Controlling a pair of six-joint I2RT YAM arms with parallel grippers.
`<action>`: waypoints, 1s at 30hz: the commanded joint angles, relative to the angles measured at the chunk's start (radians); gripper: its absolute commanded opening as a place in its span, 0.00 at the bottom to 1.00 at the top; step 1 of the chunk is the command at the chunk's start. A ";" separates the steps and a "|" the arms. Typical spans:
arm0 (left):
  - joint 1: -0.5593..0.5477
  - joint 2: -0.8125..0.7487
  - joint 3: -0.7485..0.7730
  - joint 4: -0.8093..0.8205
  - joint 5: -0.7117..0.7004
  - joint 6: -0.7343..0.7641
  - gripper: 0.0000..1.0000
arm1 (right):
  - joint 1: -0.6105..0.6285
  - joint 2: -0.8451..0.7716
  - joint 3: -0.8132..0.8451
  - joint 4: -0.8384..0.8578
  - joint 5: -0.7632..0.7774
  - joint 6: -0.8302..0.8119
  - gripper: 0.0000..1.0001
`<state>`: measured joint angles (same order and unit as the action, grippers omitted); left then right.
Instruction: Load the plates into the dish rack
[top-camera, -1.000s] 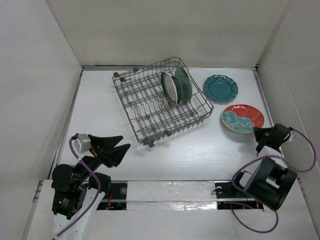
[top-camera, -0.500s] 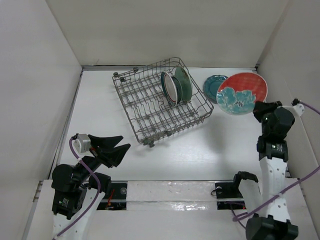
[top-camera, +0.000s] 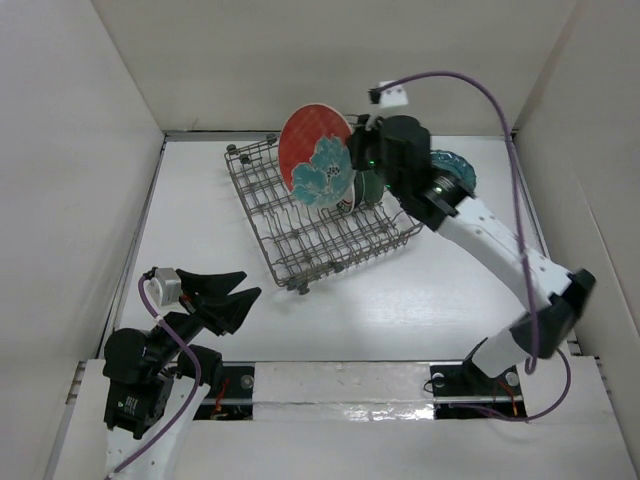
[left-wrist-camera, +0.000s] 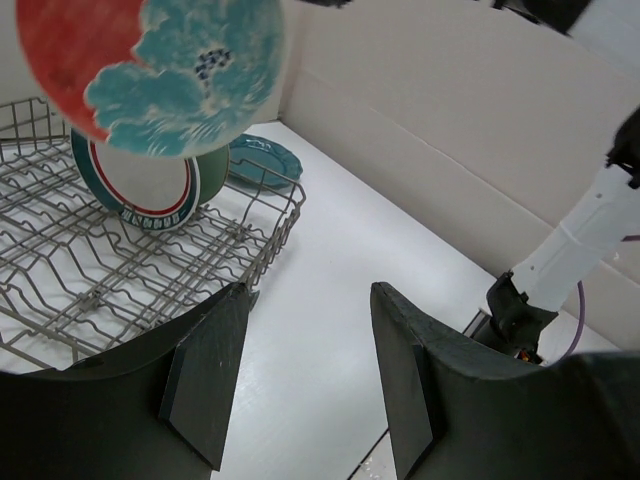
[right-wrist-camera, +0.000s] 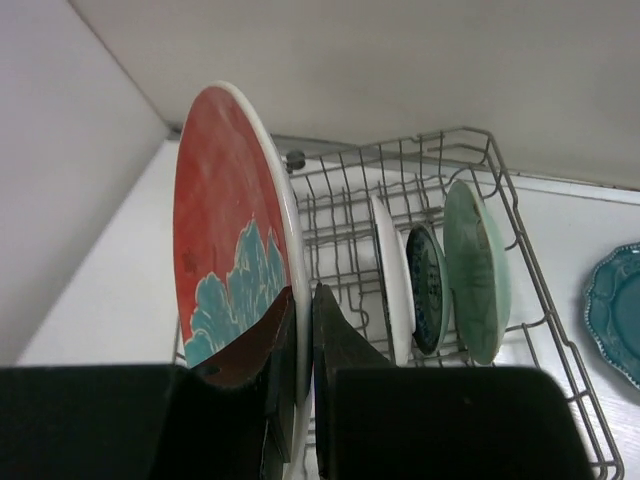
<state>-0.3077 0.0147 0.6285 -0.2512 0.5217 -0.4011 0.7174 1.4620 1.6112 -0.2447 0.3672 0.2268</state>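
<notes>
My right gripper (top-camera: 354, 158) (right-wrist-camera: 303, 292) is shut on the rim of the red-and-teal floral plate (top-camera: 316, 155) (right-wrist-camera: 222, 225) (left-wrist-camera: 150, 60). It holds the plate upright above the grey wire dish rack (top-camera: 268, 195) (right-wrist-camera: 340, 195) (left-wrist-camera: 90, 275). Three plates stand on edge in the rack's right end: one white with red-and-dark rings (left-wrist-camera: 150, 188), a small teal-patterned one (right-wrist-camera: 428, 288) and a pale green one (right-wrist-camera: 478, 268). The scalloped teal plate (left-wrist-camera: 262, 160) (right-wrist-camera: 618, 312) lies flat on the table right of the rack. My left gripper (top-camera: 240, 292) (left-wrist-camera: 310, 292) stands open near its base, holding nothing.
White walls (top-camera: 90, 180) close the table in at the left, back and right. The right arm (top-camera: 490, 245) stretches across the table's right side, with its purple cable (top-camera: 460, 78) arching above. The rack sits at an angle toward the back.
The floral plate lay flat on the table a second ago. My right gripper lifted it and swung it left to above the rack. The left arm stayed still.
</notes>
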 joint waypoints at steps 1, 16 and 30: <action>-0.008 -0.110 -0.010 0.046 0.008 0.008 0.49 | 0.023 0.139 0.223 0.045 0.205 -0.159 0.00; -0.008 -0.111 -0.010 0.052 0.008 0.011 0.49 | 0.066 0.583 0.555 -0.005 0.449 -0.400 0.00; -0.008 -0.107 -0.012 0.055 0.008 0.015 0.49 | 0.106 0.710 0.493 -0.011 0.453 -0.359 0.00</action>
<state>-0.3077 0.0147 0.6285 -0.2512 0.5217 -0.4007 0.8089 2.1689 2.0655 -0.3840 0.7509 -0.1364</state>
